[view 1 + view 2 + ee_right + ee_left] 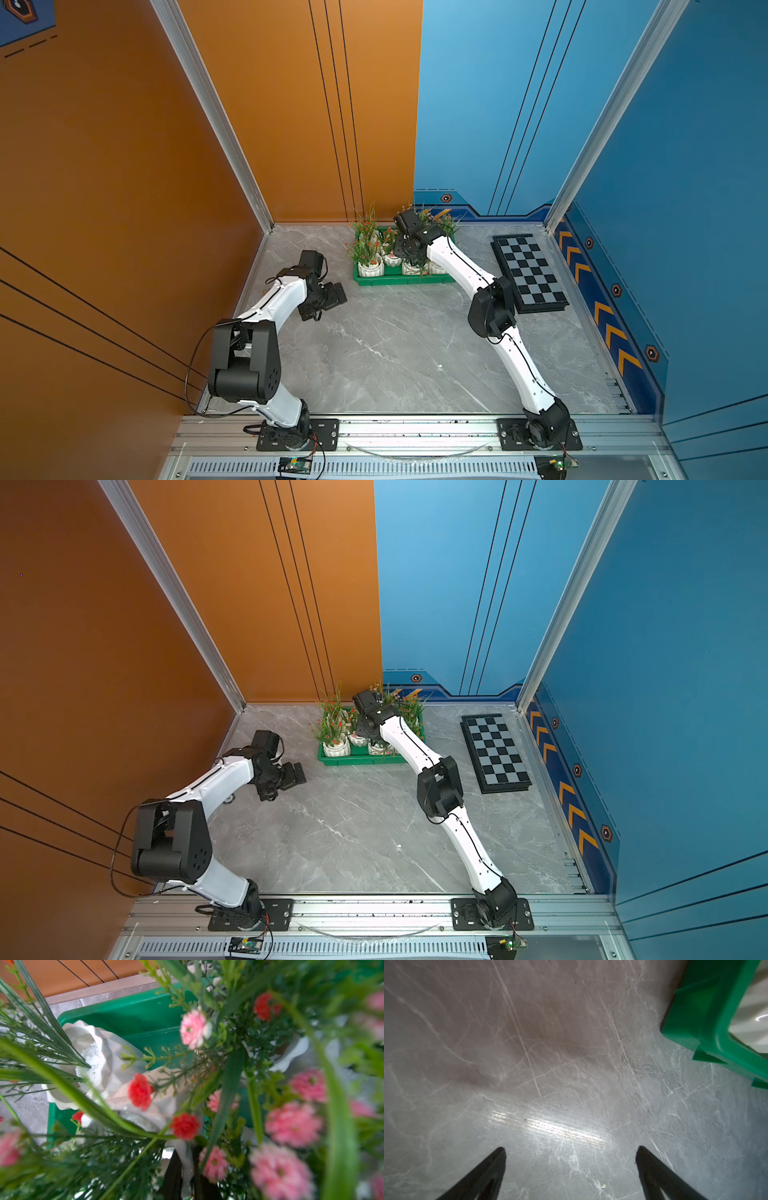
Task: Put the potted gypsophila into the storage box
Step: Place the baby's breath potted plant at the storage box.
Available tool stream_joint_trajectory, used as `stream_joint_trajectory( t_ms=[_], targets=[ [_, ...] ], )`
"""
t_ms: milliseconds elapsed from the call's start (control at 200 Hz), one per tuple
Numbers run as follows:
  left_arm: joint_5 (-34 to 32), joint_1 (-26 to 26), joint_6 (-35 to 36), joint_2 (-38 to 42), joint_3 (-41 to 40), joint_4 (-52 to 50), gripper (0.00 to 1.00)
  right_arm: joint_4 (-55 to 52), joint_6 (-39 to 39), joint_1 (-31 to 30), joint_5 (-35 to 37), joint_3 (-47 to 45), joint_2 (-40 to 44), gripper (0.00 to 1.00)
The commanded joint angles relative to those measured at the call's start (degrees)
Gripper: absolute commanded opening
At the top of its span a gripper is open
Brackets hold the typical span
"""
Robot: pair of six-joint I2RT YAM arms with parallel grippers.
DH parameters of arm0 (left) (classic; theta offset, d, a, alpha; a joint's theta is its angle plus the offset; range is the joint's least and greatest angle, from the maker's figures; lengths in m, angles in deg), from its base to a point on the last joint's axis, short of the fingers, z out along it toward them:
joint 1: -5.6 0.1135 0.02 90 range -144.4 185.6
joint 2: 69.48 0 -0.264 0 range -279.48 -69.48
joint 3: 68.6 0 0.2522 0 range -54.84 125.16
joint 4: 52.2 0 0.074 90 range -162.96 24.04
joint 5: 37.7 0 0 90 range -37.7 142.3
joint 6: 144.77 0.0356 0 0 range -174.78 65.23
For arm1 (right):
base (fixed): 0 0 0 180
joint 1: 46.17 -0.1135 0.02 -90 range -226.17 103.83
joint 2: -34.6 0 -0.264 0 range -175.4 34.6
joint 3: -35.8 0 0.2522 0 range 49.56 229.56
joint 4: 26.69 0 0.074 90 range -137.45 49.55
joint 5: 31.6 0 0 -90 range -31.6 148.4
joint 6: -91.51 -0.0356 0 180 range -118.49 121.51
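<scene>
The green storage box (399,281) (361,762) stands at the back of the table. It holds several potted gypsophila in white ribbed pots (370,269) (336,749). My right gripper (186,1160) reaches down among them inside the box. Its dark fingers are close together, with the white rim of a pot (414,269) pinched between them. In the right wrist view another pot (97,1057) leans against its neighbour on the green floor (141,1014). My left gripper (571,1149) (334,296) hovers open over bare table, left of the box corner (708,1022).
A black-and-white chequered board (530,272) (496,752) lies on the table right of the box. Sprigs and blossoms (293,1124) crowd round the right wrist. Orange and blue walls close in the back and sides.
</scene>
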Motion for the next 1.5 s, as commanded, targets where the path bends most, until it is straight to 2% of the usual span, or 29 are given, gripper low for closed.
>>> stream_joint_trajectory(
  t_ms=[0,175,601,971,1211,1497],
  targets=[
    [0.73,0.28,0.01,-0.55,1.61,-0.23,0.98,-1.18,0.72,0.49,-1.04,0.94,-0.97,0.22],
    [0.92,0.28,-0.08,-0.14,1.51,-0.25,0.98,-0.68,1.72,0.34,-0.84,0.86,0.21,0.29],
    [0.7,0.28,-0.68,4.57,0.67,-0.3,0.98,0.02,5.57,-1.07,0.42,0.41,7.04,0.31],
    [-0.06,0.52,-0.49,14.05,-1.37,-0.35,0.98,0.11,9.3,-2.42,2.26,-4.07,14.97,0.33],
    [-1.28,0.8,1.51,20.21,-1.4,-0.74,0.98,1.31,13.14,-1.86,3.15,-13.3,23.61,0.34],
    [-1.84,1.67,3.51,22.45,-0.85,-2.57,0.98,5.67,15.54,3.24,4.56,-33.97,40.22,0.38]
  ],
)
